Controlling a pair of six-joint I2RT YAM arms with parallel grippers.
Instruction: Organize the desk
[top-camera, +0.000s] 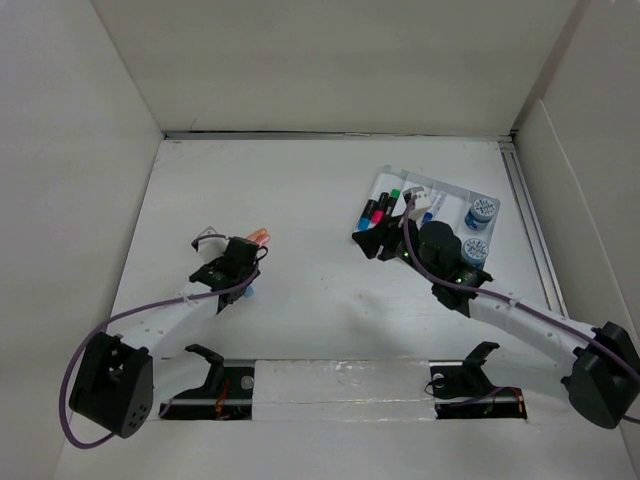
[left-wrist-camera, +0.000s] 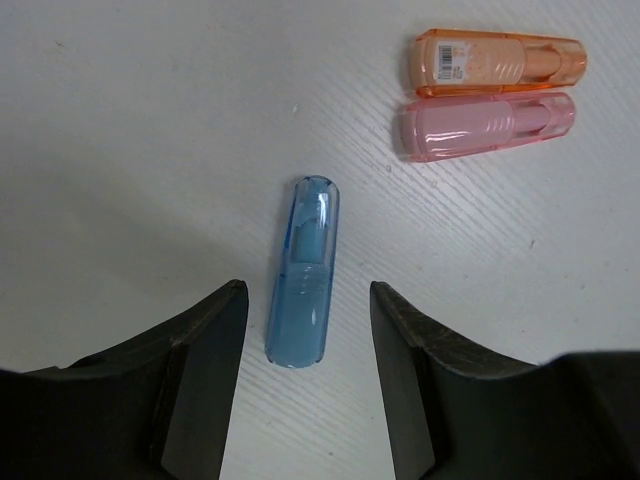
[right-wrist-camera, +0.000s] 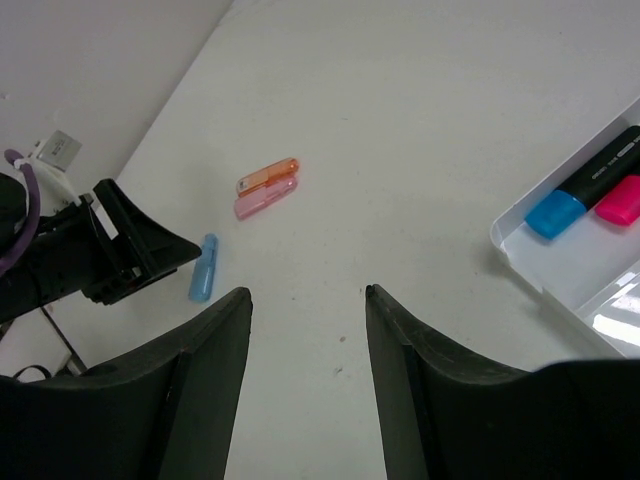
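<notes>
The desk (top-camera: 310, 200) is a large flat white tabletop. A blue translucent tube (left-wrist-camera: 303, 272) lies on it, its near end between the open fingers of my left gripper (left-wrist-camera: 305, 295), not touching either. An orange tube (left-wrist-camera: 498, 62) and a pink tube (left-wrist-camera: 487, 125) lie side by side beyond it. In the top view the left gripper (top-camera: 240, 280) hangs over the blue tube (top-camera: 247, 293). My right gripper (right-wrist-camera: 307, 295) is open and empty above bare desk, just left of the white tray (right-wrist-camera: 540, 255); it also shows in the top view (top-camera: 368, 242).
The white tray (top-camera: 440, 200) at the back right holds several markers, including a blue-capped one (right-wrist-camera: 553, 213) and a pink-capped one (right-wrist-camera: 618, 197). Two round jars (top-camera: 482, 212) (top-camera: 473, 250) stand inside it, at its right end. White walls border the desk.
</notes>
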